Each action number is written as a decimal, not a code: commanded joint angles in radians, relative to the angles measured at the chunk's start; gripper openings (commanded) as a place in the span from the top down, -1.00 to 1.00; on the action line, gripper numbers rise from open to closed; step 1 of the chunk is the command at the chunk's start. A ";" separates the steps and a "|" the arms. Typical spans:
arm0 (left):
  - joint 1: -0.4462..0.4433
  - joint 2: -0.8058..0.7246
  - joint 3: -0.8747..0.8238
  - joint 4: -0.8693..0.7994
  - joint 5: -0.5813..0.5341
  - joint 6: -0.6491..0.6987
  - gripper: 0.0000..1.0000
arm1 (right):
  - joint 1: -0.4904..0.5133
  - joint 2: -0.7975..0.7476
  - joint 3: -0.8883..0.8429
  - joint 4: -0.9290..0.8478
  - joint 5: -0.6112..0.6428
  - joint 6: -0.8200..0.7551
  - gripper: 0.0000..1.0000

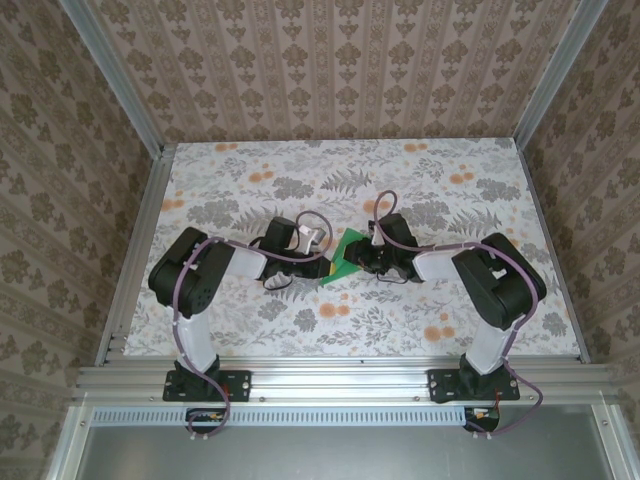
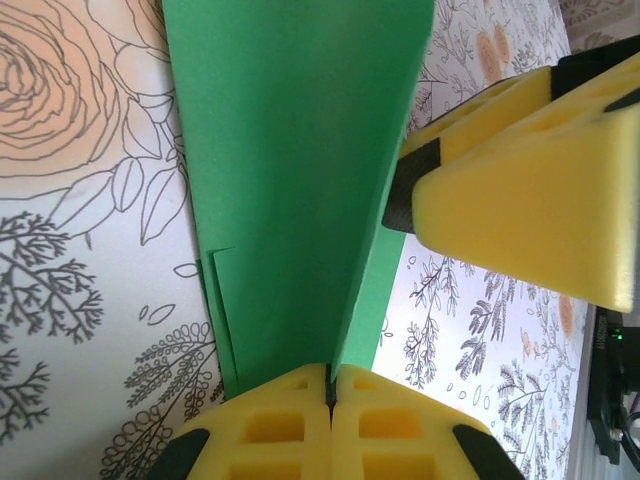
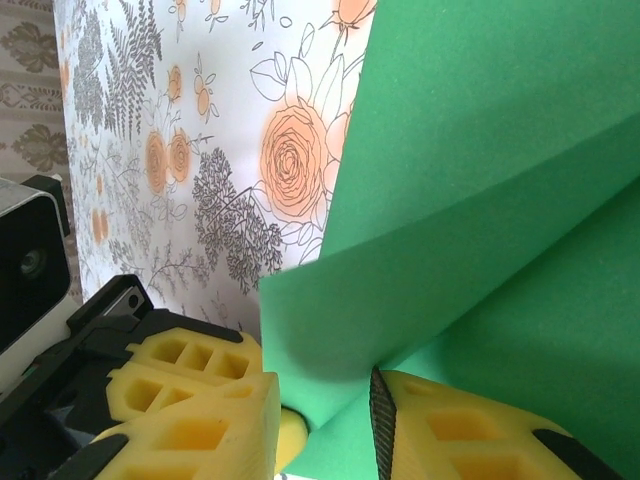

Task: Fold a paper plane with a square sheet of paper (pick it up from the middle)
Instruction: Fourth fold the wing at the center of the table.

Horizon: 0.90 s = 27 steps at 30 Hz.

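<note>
1. Overhead, the left gripper and right gripper meet mid-table over the green paper plane, half-hidden.
2. Left wrist camera reveals more: yellow foam jaws together, clamped on the plane's raised crease.
3. Right wrist: matte folded layers sit between the right gripper's partly parted jaws.

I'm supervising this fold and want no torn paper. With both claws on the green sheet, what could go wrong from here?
The left claw is pinched shut on the folded green paper while the right claw has an edge between its fingers; pulling apart could tear it. The loose flap could also crease off-line.
</note>
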 commanded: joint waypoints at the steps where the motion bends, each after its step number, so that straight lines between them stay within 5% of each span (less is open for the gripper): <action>1: 0.011 0.029 0.006 -0.006 0.024 -0.026 1.00 | -0.004 0.033 0.031 -0.023 0.008 -0.015 0.30; 14: 0.015 0.025 0.008 0.001 0.023 -0.053 0.98 | -0.002 0.065 0.086 -0.257 0.137 -0.002 0.20; 21: 0.015 0.020 0.015 0.009 0.039 -0.059 0.75 | 0.003 0.076 0.117 -0.336 0.177 -0.019 0.15; 27: 0.015 0.037 0.039 0.023 0.048 -0.073 0.55 | 0.003 0.076 0.082 -0.227 0.124 0.006 0.14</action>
